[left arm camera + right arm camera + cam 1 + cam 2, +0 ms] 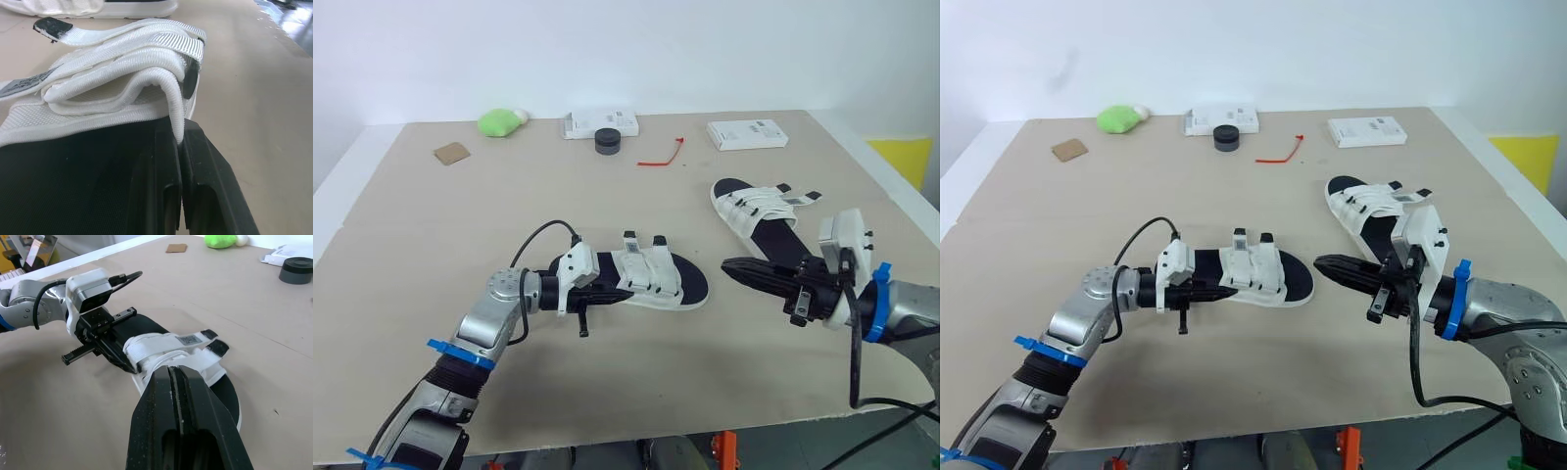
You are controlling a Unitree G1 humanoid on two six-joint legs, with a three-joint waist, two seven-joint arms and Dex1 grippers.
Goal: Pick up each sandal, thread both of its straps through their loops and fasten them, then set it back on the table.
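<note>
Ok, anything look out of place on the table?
Nothing spilled or damaged. The near sandal has two strap ends standing up loose; the far sandal has strap tips sticking out sideways, unfastened.

Two head-camera views look forward and down over the whole bench (411, 196) from above its near edge; they share almost the same scene (the right eye's picture is slightly offset). The left wrist camera looks along the left tool (179, 147) from very close, right up against the white straps of the near sandal (122, 83). The right wrist camera looks along the right tool (172, 374) from just above the bench, facing that same sandal with the left tool beyond it
</note>
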